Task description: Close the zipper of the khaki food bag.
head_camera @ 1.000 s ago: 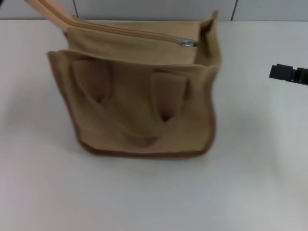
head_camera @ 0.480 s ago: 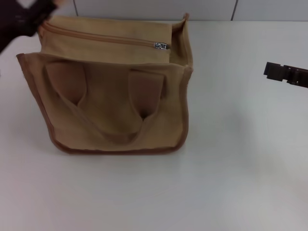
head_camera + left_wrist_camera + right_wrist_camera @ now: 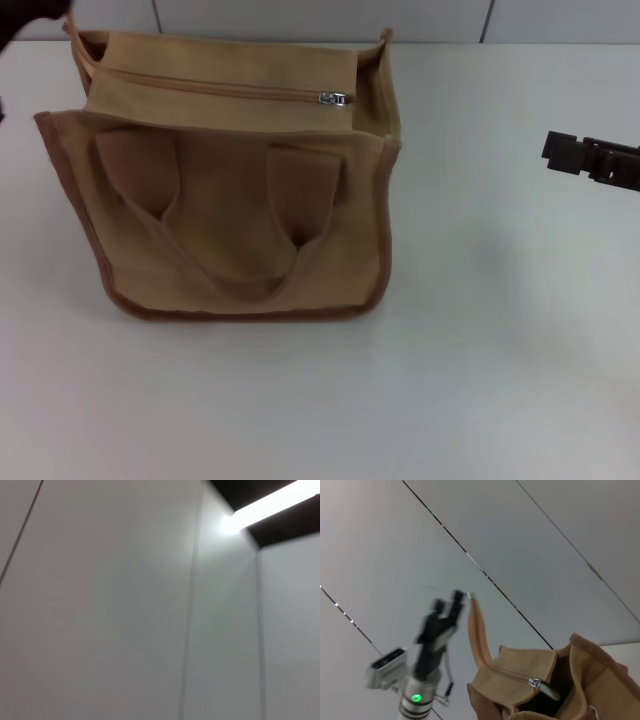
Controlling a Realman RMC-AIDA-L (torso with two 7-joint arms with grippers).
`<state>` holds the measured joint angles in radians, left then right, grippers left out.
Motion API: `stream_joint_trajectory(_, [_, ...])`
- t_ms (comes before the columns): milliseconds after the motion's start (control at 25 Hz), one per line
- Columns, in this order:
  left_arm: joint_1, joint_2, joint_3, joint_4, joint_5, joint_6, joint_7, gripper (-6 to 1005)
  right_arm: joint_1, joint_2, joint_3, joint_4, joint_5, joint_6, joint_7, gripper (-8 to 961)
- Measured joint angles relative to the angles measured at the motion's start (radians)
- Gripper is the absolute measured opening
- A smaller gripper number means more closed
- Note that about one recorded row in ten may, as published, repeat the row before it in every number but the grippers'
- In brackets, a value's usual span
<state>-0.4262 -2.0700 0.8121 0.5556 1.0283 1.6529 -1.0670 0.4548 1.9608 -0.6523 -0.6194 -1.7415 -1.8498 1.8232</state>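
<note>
The khaki food bag point(image 3: 240, 200) stands on the white table, with its handles hanging down the near side. The zipper point(image 3: 220, 88) runs along the top panel. Its silver pull tab point(image 3: 335, 98) sits near the right end, and the bag gapes open to the right of it. My left gripper point(image 3: 25, 20) is a dark shape at the far left corner of the bag. In the right wrist view the left gripper point(image 3: 447, 602) is beside the tip of an upright tan strip point(image 3: 477, 630) at the zipper's end. The pull tab point(image 3: 536, 683) also shows there. My right gripper point(image 3: 590, 160) hovers well right of the bag.
A white table point(image 3: 480, 350) extends in front of and to the right of the bag. A panelled wall point(image 3: 300, 15) runs behind the bag. The left wrist view shows only wall panels and a ceiling light point(image 3: 265, 505).
The bag slid left and straightened, then stayed still. The left arm drew back toward the top left corner. The right gripper shifted slightly left.
</note>
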Motion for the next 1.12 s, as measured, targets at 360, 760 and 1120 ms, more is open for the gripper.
stream_joint_trajectory(360, [0.05,0.021,0.037,0.042,0.292,0.257,-0.113,700,-0.027,0.008,-0.007,-0.002,-0.044,-0.055,-0.283,652])
stream_joint_trajectory(760, [0.135,0.036,0.046,0.099,0.633,0.316,-0.091,697,-0.089,0.088,-0.012,0.01,-0.064,-0.089,-0.705,652])
stream_joint_trajectory(1120, [0.148,0.012,0.014,0.014,0.805,0.276,0.093,697,-0.09,0.108,-0.02,0.084,-0.197,-0.052,-0.813,652])
